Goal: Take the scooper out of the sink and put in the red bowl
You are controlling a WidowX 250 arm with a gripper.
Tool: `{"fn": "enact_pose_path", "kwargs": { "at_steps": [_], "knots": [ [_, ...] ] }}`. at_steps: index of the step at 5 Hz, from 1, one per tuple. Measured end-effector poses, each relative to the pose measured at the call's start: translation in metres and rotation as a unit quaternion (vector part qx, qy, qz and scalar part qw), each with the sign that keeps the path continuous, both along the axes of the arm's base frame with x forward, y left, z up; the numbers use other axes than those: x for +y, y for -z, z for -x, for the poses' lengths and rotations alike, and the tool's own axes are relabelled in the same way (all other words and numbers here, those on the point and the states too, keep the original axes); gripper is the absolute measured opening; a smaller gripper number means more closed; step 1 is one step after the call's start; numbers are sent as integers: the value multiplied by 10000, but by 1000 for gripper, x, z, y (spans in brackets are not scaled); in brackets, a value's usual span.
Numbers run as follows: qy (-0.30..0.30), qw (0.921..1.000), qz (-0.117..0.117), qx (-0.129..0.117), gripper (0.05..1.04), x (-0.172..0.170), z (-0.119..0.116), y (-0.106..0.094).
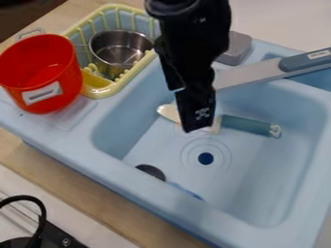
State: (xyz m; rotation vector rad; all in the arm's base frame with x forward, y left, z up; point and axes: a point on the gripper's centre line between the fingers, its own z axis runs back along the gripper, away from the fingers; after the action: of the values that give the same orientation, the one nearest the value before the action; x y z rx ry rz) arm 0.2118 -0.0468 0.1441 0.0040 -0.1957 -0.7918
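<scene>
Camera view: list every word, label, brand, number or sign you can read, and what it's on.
None reads legibly.
White label on the blue-grey handle of a broad-bladed utensil: print too small to read.
Pale mark on the black robot gripper: too blurred to read.
Whitish rectangular patch on the red round bowl: no words can be made out.

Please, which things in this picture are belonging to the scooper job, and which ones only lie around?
For the job: teal-handled scooper (likely the one meant), sink, red bowl, gripper.

Lying about: grey-handled knife, dish rack, metal pot, grey block, dark round thing.
</scene>
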Motion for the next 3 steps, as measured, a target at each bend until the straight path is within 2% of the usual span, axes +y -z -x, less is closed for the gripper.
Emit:
{"fn": "enact_pose_path", "kwargs": {
  "at_steps": [1, 2, 3],
  "knots": [
    [1106, 9931, -41, 382, 999, -7, 5, 0],
    [1990, 9775, 55, 698, 999, -13, 5, 5],
    [2325, 9701, 85, 685, 999, -11, 0, 11]
  ]
}}
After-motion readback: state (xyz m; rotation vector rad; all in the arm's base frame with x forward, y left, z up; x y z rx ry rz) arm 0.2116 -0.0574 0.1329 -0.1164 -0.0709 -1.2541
